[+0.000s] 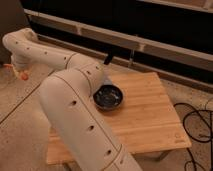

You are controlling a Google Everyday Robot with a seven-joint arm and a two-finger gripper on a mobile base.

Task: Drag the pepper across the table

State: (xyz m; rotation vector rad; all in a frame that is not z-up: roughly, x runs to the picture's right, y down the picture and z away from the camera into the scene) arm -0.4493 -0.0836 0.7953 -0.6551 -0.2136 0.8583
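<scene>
Across the foreground, the robot's white arm [75, 115] is bending up and away to the left. Behind it, the table [145, 115] is carrying a dark bowl [108, 96] near its middle. Off the table's left side, the gripper [19, 69] is hanging over the floor [20, 115]. The pepper [23, 76] is showing right at its tip, well apart from the table; whether the gripper is clamping it, I cannot tell.
</scene>
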